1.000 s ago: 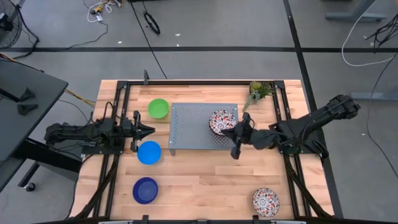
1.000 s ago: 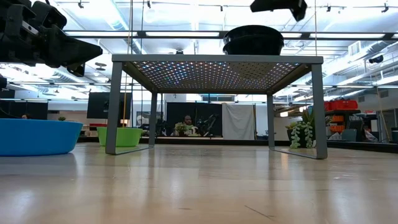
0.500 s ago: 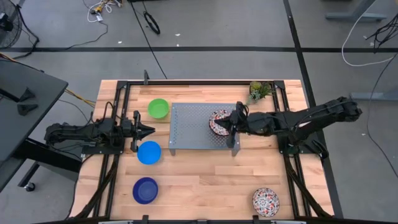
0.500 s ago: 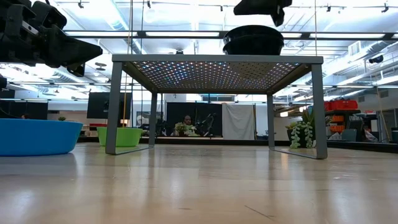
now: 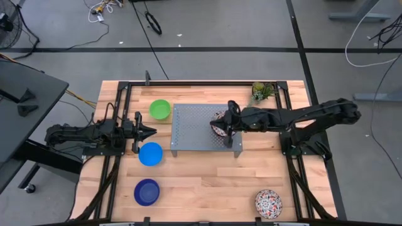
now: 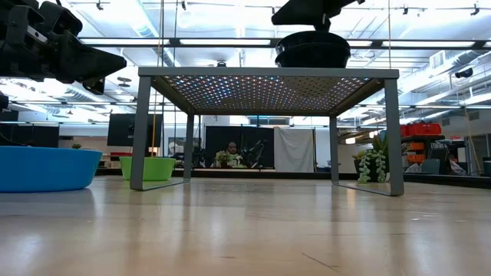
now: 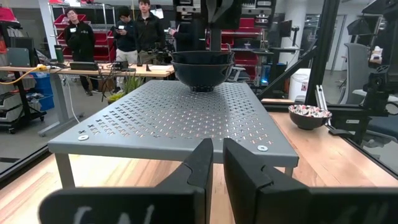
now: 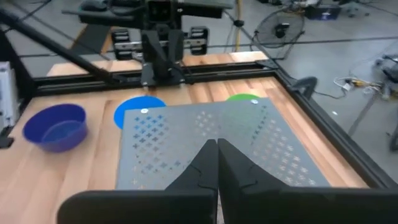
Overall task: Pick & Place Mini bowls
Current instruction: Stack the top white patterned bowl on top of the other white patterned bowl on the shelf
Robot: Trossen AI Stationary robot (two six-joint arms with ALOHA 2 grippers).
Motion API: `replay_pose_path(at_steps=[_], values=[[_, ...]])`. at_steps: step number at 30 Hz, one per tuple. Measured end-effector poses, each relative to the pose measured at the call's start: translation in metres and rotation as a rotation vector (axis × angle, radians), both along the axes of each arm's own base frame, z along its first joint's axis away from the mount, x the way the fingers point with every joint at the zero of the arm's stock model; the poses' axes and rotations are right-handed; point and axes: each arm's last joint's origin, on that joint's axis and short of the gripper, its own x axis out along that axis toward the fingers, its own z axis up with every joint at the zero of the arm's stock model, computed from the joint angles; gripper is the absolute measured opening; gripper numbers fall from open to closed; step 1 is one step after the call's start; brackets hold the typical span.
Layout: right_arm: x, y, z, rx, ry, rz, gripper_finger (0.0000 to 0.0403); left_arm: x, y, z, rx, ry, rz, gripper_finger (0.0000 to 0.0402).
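Our right claw (image 5: 228, 113), fingers pressed together and holding nothing, has slid across over the patterned bowl (image 5: 219, 123) on the stand (image 5: 191, 129); left claw (image 5: 151, 131) waits narrow.

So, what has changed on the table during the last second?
The right gripper has moved leftward over the grey stand and now hangs above the patterned bowl on it, fingers shut. Nothing was taken or let go. The left gripper, the green bowl, both blue bowls and the other patterned bowl stayed in place.
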Motion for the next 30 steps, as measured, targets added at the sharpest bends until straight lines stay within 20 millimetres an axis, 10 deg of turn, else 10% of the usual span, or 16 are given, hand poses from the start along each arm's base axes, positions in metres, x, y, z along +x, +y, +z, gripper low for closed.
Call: replay_pose_path(at_steps=[30], values=[[0.005, -0.012, -0.016, 0.01, 0.104, 0.005, 0.0, 0.0, 0.0, 0.0, 0.0, 0.0, 0.0, 0.0044]])
